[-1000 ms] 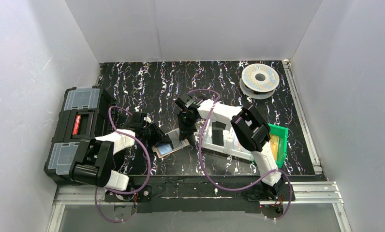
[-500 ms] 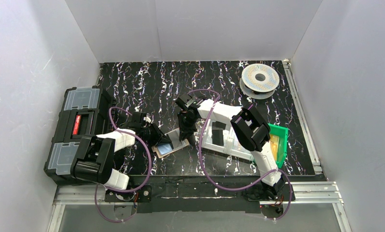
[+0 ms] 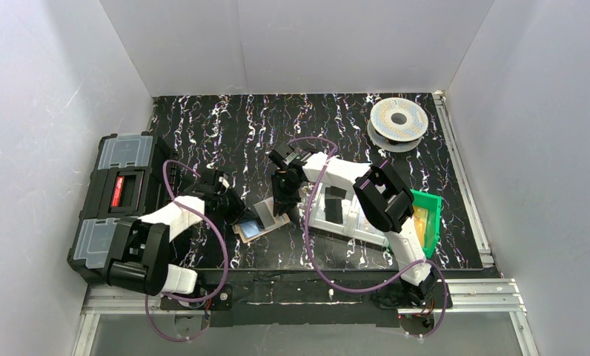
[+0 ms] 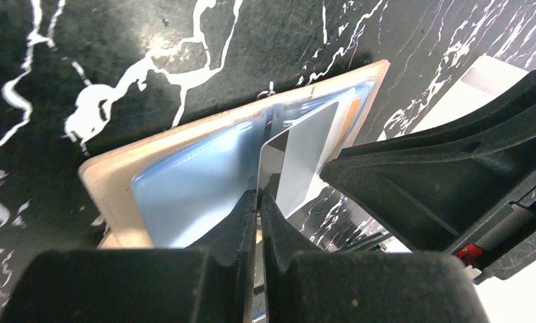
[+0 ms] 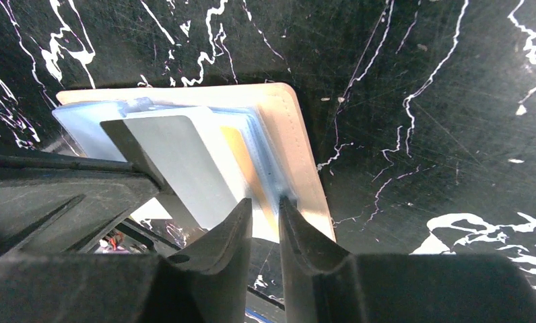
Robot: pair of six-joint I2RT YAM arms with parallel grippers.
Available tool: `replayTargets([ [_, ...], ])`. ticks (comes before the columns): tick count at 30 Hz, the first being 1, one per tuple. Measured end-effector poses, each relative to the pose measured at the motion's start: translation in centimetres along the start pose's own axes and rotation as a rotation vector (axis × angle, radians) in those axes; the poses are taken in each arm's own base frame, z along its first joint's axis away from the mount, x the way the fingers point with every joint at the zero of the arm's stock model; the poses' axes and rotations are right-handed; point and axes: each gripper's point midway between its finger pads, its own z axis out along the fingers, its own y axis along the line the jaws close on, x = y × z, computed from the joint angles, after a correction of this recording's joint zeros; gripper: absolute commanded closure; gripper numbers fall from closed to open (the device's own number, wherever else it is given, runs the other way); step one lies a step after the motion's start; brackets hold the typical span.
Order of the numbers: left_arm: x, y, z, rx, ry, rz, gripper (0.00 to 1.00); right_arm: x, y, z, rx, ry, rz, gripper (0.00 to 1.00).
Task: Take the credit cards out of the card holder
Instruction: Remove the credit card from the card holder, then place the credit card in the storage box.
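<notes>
The tan card holder (image 3: pixel 279 220) lies open on the black marbled table between both arms; it also shows in the left wrist view (image 4: pixel 107 178) and the right wrist view (image 5: pixel 299 128). Pale blue credit cards (image 4: pixel 191 182) sit in its pockets. My left gripper (image 4: pixel 260 198) is shut on the near edge of one silvery credit card (image 4: pixel 306 151), which stands tilted and partly out of the holder (image 3: pixel 266 213). My right gripper (image 5: pixel 266 202) is shut on the holder's near edge, beside the raised card (image 5: pixel 184 158).
A black toolbox (image 3: pixel 121 204) stands at the left edge. A white compartment tray (image 3: pixel 336 211) and a green bin (image 3: pixel 428 222) lie right of the holder. A filament spool (image 3: pixel 398 121) sits at the back right. White walls enclose the table.
My left gripper has pulled the silvery card up and leftward, so it now stands tilted out of the holder. The right gripper has stayed on the holder.
</notes>
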Motion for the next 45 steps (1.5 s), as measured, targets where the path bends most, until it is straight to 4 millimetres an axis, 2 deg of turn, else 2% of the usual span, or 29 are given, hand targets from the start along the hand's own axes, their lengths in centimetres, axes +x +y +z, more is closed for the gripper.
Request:
replayTargets([
  [9, 0.1, 1.4, -1.4, -0.077, -0.022, 0.004, 1.0, 0.0, 0.0, 0.0, -0.007, 0.002, 0.007, 0.69],
  [15, -0.4, 1.6, -3.3, -0.116, -0.068, 0.024, 1.0, 0.0, 0.0, 0.0, -0.014, 0.006, 0.014, 0.67],
  [22, -0.7, 1.1, -4.7, -0.115, -0.095, 0.049, 1.0, -0.3, 0.4, -0.2, -0.021, -0.003, 0.018, 0.51],
  [29, -0.9, 0.2, -5.5, -0.097, -0.102, 0.065, 1.0, -1.7, 0.6, -1.4, 0.019, -0.068, -0.01, 0.26],
  [32, -1.4, -1.3, -6.4, -0.056, -0.119, 0.079, 1.0, -2.4, 0.8, -2.9, 0.004, -0.101, -0.008, 0.17],
  [35, -1.9, -3.5, -7.5, 0.012, -0.136, 0.094, 1.0, -3.6, 1.7, -5.9, -0.053, -0.162, -0.001, 0.12],
  [36, -2.3, -4.7, -8.1, 0.055, -0.146, 0.096, 1.0, -4.2, 2.2, -8.1, -0.101, -0.205, 0.003, 0.12],
  [37, -2.9, -7.2, -9.4, 0.152, -0.166, 0.105, 1.0, -5.0, 3.1, -13.1, -0.202, -0.297, 0.014, 0.12],
  [41, -3.0, -7.3, -9.4, 0.156, -0.167, 0.105, 1.0, -5.2, 3.2, -13.5, -0.212, -0.309, 0.012, 0.12],
  [43, -3.0, -8.6, -9.9, 0.221, -0.157, 0.079, 1.0, -5.6, 4.0, -14.8, -0.31, -0.341, 0.016, 0.13],
  [45, -3.5, -10.5, -10.6, 0.314, -0.159, 0.066, 1.0, -4.7, 3.8, -15.8, -0.383, -0.325, 0.05, 0.15],
])
